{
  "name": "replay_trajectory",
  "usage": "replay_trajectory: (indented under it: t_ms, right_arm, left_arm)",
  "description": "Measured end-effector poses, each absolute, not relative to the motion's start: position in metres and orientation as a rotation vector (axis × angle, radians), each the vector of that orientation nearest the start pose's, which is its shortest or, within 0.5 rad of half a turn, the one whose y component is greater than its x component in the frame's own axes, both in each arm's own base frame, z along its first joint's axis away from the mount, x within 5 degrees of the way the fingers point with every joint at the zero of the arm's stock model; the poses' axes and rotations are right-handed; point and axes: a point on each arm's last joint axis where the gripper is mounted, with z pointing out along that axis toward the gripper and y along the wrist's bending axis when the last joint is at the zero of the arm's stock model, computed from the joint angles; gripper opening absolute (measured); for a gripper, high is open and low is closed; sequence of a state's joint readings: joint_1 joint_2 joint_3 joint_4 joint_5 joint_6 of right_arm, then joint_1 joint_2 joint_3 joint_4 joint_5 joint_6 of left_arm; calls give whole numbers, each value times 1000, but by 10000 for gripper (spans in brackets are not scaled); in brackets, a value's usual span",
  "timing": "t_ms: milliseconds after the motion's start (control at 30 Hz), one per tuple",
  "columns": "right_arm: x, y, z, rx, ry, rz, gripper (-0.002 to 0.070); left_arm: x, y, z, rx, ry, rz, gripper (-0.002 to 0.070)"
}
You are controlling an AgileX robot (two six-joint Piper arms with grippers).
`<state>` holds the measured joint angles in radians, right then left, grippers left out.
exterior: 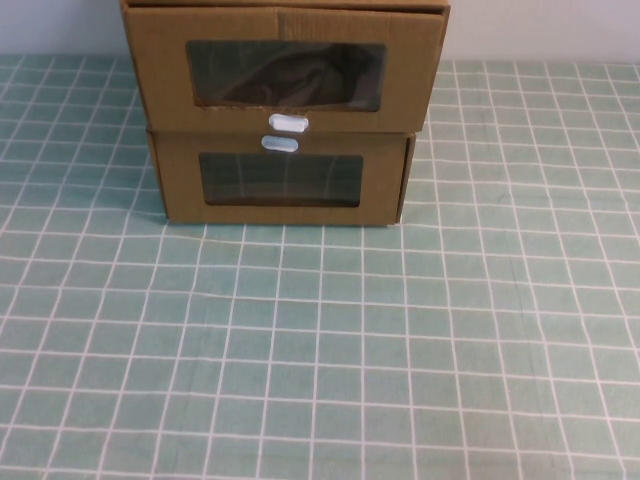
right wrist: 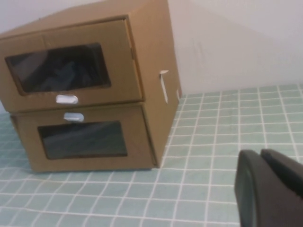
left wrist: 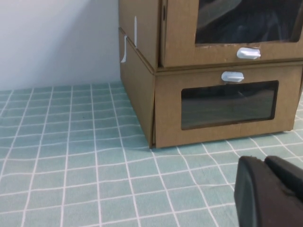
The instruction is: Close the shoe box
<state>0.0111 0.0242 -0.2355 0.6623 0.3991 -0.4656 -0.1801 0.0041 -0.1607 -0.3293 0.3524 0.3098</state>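
The shoe box (exterior: 160, 80) is the upper of two stacked brown cardboard boxes at the back middle of the table. Its window (exterior: 285, 75) shows something dark inside, and its white tab (exterior: 288, 123) sits below the window. In the left wrist view the shoe box (left wrist: 180, 28) has its drawer front a little forward of the shell. It also shows in the right wrist view (right wrist: 120, 61). My left gripper (left wrist: 265, 161) is shut and empty, low over the table, well short of the boxes. My right gripper (right wrist: 260, 153) is shut and empty, likewise short of them. Neither gripper shows in the high view.
The like lower box (exterior: 280, 215), with its white tab (exterior: 280, 144) above the window, carries the shoe box. A green cloth with a white grid (exterior: 320, 350) covers the table. A white wall (left wrist: 57, 42) stands right behind the boxes.
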Motion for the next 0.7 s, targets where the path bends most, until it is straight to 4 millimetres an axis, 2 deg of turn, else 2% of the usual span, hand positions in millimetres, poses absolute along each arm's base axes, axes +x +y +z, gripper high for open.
replay_trajectory:
  t_ms: [467, 567, 700]
  right_arm:
    - [39, 24, 263, -41, 1585, 385, -14]
    - [38, 24, 263, -41, 1583, 385, -14]
    - [38, 24, 263, -41, 1583, 387, -14]
  left_arm:
    - [45, -17, 230, 249, 1658, -192, -5]
    - [48, -15, 216, 271, 1674, -139, -5]
    - [52, -15, 186, 281, 1755, -122, -5]
